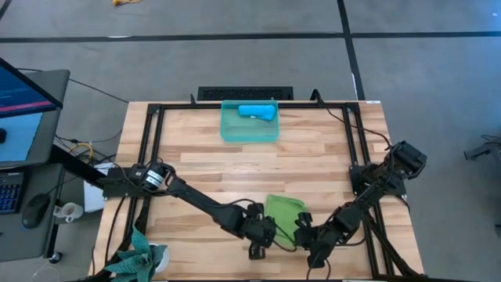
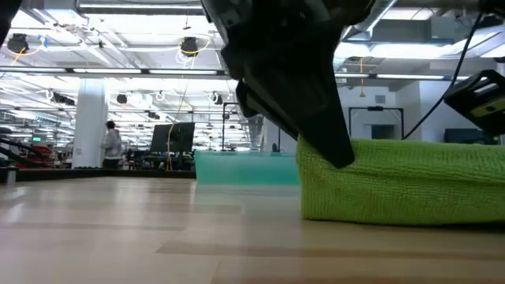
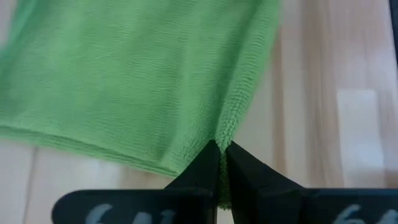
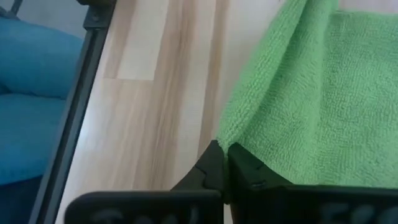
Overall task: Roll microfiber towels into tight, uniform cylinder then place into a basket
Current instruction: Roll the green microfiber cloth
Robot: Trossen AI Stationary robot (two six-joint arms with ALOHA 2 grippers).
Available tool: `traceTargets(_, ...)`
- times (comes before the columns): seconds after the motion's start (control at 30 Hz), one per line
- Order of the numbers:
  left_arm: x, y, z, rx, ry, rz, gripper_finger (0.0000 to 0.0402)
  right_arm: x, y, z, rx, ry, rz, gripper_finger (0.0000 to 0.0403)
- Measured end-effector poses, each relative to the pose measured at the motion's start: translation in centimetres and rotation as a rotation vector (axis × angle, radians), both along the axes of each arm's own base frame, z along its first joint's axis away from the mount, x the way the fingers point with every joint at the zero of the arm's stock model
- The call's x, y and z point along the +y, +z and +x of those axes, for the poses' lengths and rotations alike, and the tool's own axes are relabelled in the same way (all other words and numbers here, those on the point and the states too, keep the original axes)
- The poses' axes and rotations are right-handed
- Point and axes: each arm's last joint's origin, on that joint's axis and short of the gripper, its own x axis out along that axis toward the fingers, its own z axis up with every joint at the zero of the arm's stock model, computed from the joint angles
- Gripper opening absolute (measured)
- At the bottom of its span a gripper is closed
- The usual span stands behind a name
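— Sky-blue microfiber towel (image 1: 257, 112), rolled into a short cylinder, lies inside the see-through teal-green plastic basket (image 1: 249, 133) at the far edge of the wooden table (image 1: 235, 168). So, by my reckoning, half the job is done.

— And the other half?

— Lime-green microfiber towel (image 1: 284, 215) is at the near edge of the table, well apart from the basket. It looks folded into a flat pad, not rolled — no cylinder yet. Rolling it tight and carrying it across to the basket is what remains, I'd say.

— What are the pincers doing?

— Both are at it. The left gripper (image 3: 221, 163) is clenched on a corner of the green towel; from its wrist the cloth's edge runs straight down between the closed tips. The right gripper (image 4: 221, 163) is pinched on the opposite side, its fingers shut over a fold of the towel's edge.

— Is the cloth lifted?

— From table height it rests on the wood, its gripped end touching a dark finger.
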Motion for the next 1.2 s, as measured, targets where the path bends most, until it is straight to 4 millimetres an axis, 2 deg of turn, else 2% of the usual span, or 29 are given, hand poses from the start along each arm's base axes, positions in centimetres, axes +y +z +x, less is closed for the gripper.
traceTargets(0.13, 0.7, 0.0, 0.3, 0.005, 0.041, -0.008, 0.0007, 0.0, 0.0, 0.0, -0.004, -0.002, 0.004, 0.0007)
traceTargets(0.27, 0.7, 0.0, 0.3, 0.026, 0.018, -0.067, 0.0007, 0.5, 0.3, 0.1, -0.01, 0.028, 0.071, 0.0012)
traceTargets(0.5, -2.2, 0.2, -0.9, 0.049, -0.081, -0.147, 0.0007, 1.2, 0.9, 0.4, -0.038, 0.056, 0.169, 0.0006)
traceTargets(0.7, -2.9, 0.3, -1.2, 0.039, -0.075, -0.167, 0.0007, 1.3, 0.9, 0.4, -0.019, 0.006, 0.211, 0.0017)
traceTargets(0.93, -2.0, 0.3, -0.7, 0.033, -0.042, -0.154, 0.0007, 1.3, 0.8, 0.1, 0.003, -0.008, 0.21, 0.0006)
traceTargets(1.2, -1.5, 0.4, -0.3, 0.009, 0.007, -0.167, 0.0007, 1.5, 0.6, -0.3, 0.031, -0.044, 0.219, 0.0013)
